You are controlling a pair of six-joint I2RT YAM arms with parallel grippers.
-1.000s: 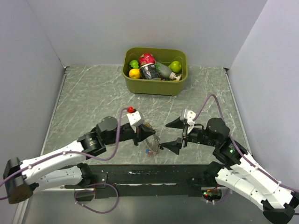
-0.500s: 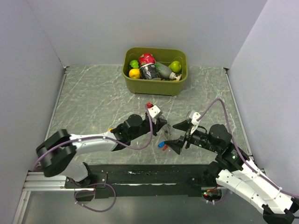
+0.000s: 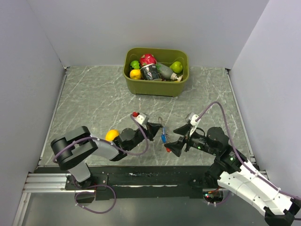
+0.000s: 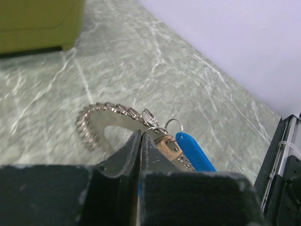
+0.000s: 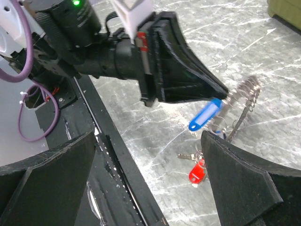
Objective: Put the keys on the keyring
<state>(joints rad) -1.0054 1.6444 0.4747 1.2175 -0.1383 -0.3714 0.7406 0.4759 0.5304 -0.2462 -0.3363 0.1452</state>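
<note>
- Left end effector: jaws closed on the toothed rim of the keyring. The ring is held on edge, seemingly clear of the surface and in front of the right arm.
- Change over the last second: the left arm has folded back at the elbow. Its tip has carried the ring down and towards the right end effector. A yellow lemon now shows beside the arm.
- Blue key: now dangles from a small split ring at the keyring's rim, apart from the red key. Half a second ago the two hung together.
- Red key: hangs from the keyring, above the surface.
- Right end effector: jaws spread wide as before, holding nothing.
- Meaning for the task: both the blue and the red key appear to be mounted. The ring is probably being presented for the right arm's work.
- Writing: none legible. The dark printed cup in the green bin is too small to read.
</note>
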